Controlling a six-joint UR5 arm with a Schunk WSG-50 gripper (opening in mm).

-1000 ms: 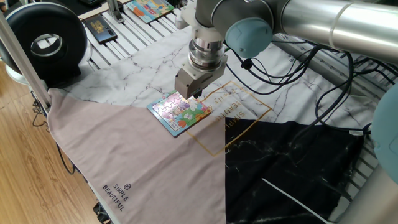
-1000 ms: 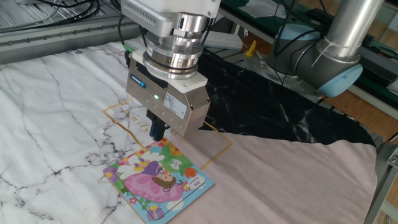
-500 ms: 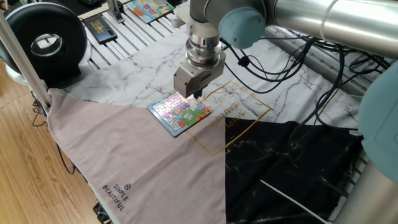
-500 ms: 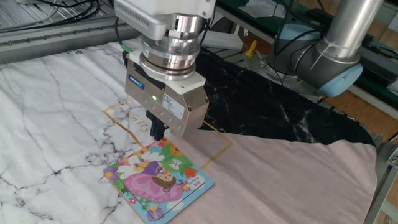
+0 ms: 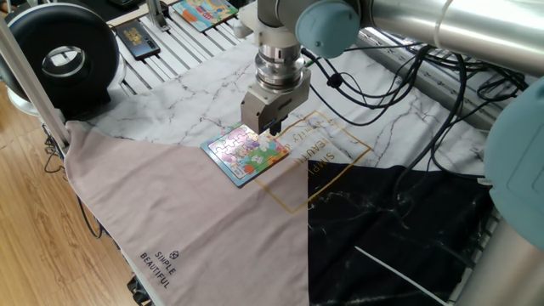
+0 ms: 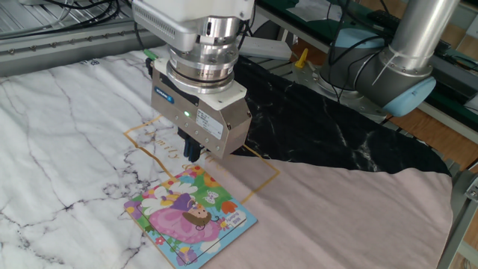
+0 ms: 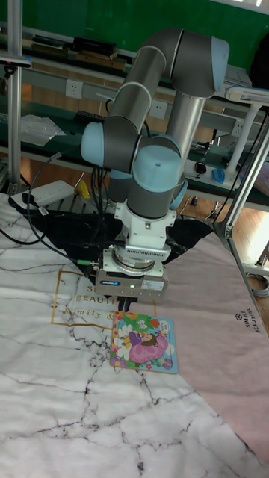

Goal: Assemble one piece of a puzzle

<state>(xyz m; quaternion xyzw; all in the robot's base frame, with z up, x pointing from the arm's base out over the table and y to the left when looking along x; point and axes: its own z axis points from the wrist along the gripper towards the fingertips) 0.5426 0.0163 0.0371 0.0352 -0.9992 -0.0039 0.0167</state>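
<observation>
Item: puzzle (image 5: 246, 155), square board, blue rim, pink-and-green cartoon picture. It lies flat on the marble-print cloth (image 6: 52, 142), at the seam with the grey-pink cloth (image 5: 170, 212) at its 6 o'clock and just beside the gold printed frame (image 6: 258, 175). In the other fixed view the picture looks whole; no open slot can be made out.

Item: gripper (image 6: 190, 153). It hangs over the board's 12 o'clock edge, fingertips well above the surface, apart from it as far as the views show. The dark fingers sit close together, narrow; the body hides most of them.

Item: the piece. Not visible in any view. Whether it sits between the fingers or is already seated in the board cannot be told.

Step in hand, as a judgement: placing stage, at the board's far edge.

Next move calls for: if the piece is held, a straight descent aligned with its slot, then a release; if seated, a vertical lift clear of the board.
</observation>
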